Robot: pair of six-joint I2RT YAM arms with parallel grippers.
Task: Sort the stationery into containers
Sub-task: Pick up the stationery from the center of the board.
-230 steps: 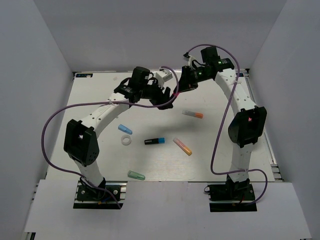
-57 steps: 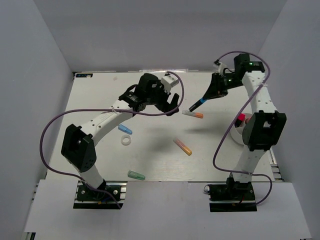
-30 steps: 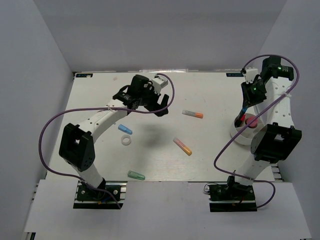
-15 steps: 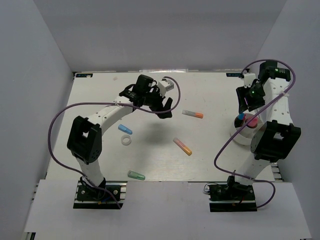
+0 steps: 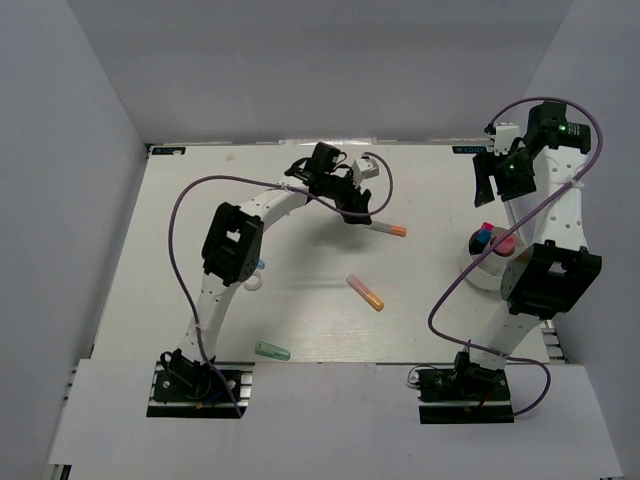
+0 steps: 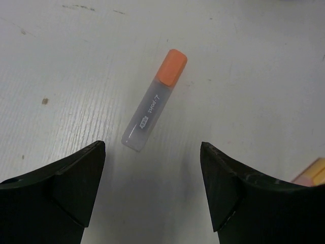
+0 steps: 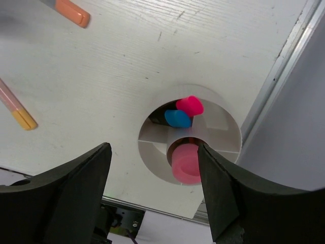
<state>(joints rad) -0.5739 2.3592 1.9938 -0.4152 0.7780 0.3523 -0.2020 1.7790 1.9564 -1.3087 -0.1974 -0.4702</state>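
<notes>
while the right end effector (image 7: 153,151) gapes above, the cup (image 7: 229,127) holds a blue marker (image 7: 177,118) and pink ones (image 7: 190,105).

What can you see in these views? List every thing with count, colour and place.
table: one, white
cup: one, white, divided, right table edge
blue-capped marker: one, standing in the cup
pink-capped marker: one, standing in the cup
pink cylinder: one, in the cup
orange-capped marker: one, grey body, lying under the left end effector
pink-and-orange marker: one, table centre
green marker: one, near edge, left
light blue marker: one, left of centre, partly hidden
white ring: one, beside it, partly hidden
left end effector: black, open
right end effector: black, open, above the cup
</notes>
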